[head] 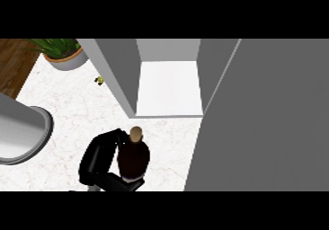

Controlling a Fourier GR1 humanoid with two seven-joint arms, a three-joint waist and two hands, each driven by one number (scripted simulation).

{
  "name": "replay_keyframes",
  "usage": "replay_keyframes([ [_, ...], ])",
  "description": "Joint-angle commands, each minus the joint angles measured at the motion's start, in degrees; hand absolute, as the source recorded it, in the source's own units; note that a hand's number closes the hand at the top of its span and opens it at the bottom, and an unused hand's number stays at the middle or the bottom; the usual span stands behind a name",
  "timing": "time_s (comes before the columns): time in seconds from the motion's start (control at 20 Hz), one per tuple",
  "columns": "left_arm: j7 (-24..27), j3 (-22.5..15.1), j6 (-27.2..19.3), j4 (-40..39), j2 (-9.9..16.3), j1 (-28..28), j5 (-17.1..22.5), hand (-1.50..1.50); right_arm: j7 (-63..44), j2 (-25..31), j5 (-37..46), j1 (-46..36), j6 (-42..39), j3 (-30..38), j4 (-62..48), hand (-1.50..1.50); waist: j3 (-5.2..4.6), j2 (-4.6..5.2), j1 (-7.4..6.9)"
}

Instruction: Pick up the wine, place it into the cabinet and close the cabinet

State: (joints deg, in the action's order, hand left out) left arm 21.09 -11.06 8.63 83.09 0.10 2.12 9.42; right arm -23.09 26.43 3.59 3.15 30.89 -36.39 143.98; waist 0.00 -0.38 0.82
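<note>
1. Left hand [100,161] is curled round my wine [134,157], bottle upright with its neck toward the cabinet [168,85], ready to go in.
2. Beyond it the cabinet stands open, white shelf bare; the door [273,117] swings out at right.
3. At upper left, a plant [61,51] stands well apart.

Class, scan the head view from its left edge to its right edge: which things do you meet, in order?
Grey round container → potted plant → left hand, its fingers curled round the wine bottle → open cabinet's white shelf → grey cabinet door.
</note>
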Motion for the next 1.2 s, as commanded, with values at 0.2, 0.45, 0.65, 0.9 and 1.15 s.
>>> replay_keyframes([
  [0.2,0.17,-2.65,-10.91,-0.14,-0.10,-4.48,-1.46,1.50,-2.11,1.92,0.77,5.18,0.07,0.05,12.59,-1.50,-0.03,0.13,0.19],
  [0.45,-2.14,-3.58,-16.63,-2.53,-0.10,-9.24,-2.64,1.50,0.75,4.56,-1.02,8.82,-1.37,1.16,14.21,-1.50,0.01,0.12,0.57],
  [0.65,-2.57,-2.10,-18.61,-8.59,-0.10,-17.01,-3.24,1.50,3.64,4.25,-1.68,10.07,-1.85,1.51,11.60,-1.50,0.02,0.25,0.77],
  [0.9,-3.37,-2.95,-19.41,-10.13,-0.08,-19.07,-4.25,1.50,1.49,2.42,0.73,8.36,-0.55,-0.47,11.34,-1.50,-0.03,0.19,0.23],
  [1.15,-4.03,-3.07,-21.62,-19.43,-0.09,-27.89,-1.14,1.50,0.85,2.98,1.43,8.50,-0.65,-1.76,11.45,-1.50,-0.09,0.30,0.78],
])
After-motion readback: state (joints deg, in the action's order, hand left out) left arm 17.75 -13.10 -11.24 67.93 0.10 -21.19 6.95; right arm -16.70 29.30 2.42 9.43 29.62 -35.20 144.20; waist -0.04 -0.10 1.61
